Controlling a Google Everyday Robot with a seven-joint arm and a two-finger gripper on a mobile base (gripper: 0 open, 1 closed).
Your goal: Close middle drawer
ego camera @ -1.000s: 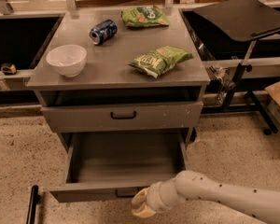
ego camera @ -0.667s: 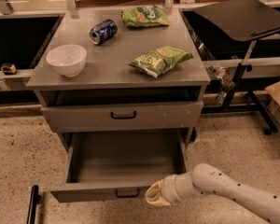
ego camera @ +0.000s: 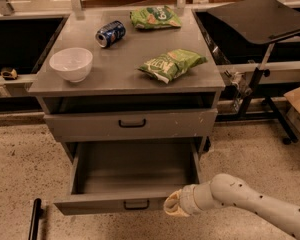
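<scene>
The middle drawer [ego camera: 132, 174] is a long plain grey tray, pulled far out of the grey cabinet. Its low flat front [ego camera: 100, 204] faces me and has a small black pull handle [ego camera: 136, 204] at its centre. The tray looks empty. My gripper [ego camera: 173, 207], cream-coloured at the end of a white arm [ego camera: 250, 204], comes in from the lower right. It sits at the right end of the drawer front, touching it or very close. The taller shut drawer front [ego camera: 132, 124] is above.
On the cabinet top [ego camera: 115, 74] are a white bowl [ego camera: 71, 63], a blue can [ego camera: 110, 33] lying on its side and two green snack bags [ego camera: 172, 64] [ego camera: 155, 17]. A black stand [ego camera: 260, 19] is at the right. A black bar [ego camera: 35, 219] is at lower left on the speckled floor.
My gripper has moved right and a little up, from below the drawer front's middle to its right end. The drawer still stands about as far out.
</scene>
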